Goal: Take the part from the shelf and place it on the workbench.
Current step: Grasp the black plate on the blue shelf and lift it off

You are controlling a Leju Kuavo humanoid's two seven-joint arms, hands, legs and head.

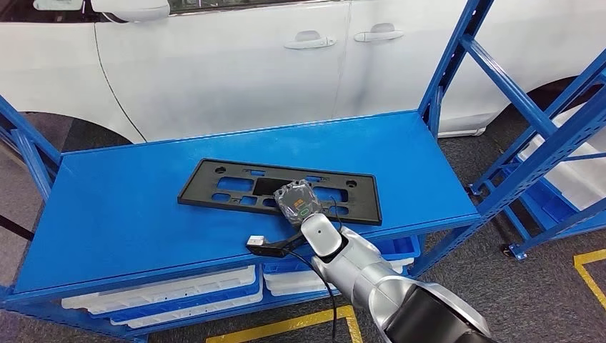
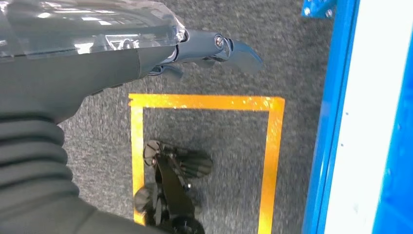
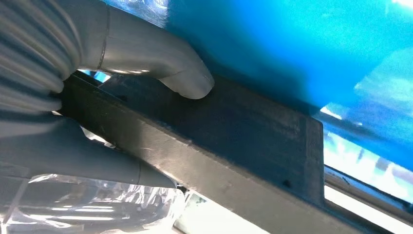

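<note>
- Part (image 1: 279, 191): flat black plastic frame, being lifted off the blue shelf top (image 1: 143, 214), long side toward the near edge.
- Right hand (image 1: 299, 203): placed over the part's near long edge, right of its middle. Wrist view: thumb (image 3: 187, 80) pressed on one face of the part's bar (image 3: 234, 146), fingers under it; grasping it.
- Left hand (image 2: 214, 51): hangs above the floor, fingers extended, nothing held.

Black plate frame (image 1: 280, 191) being lifted off the shelf top (image 1: 143, 207), toward its three o'clock half, right hand (image 1: 300, 204) on the frame's six o'clock edge, car (image 1: 236, 57) beyond at twelve, trays (image 1: 164, 293) on the level beneath, second rack (image 1: 550, 143) at three o'clock.
</note>
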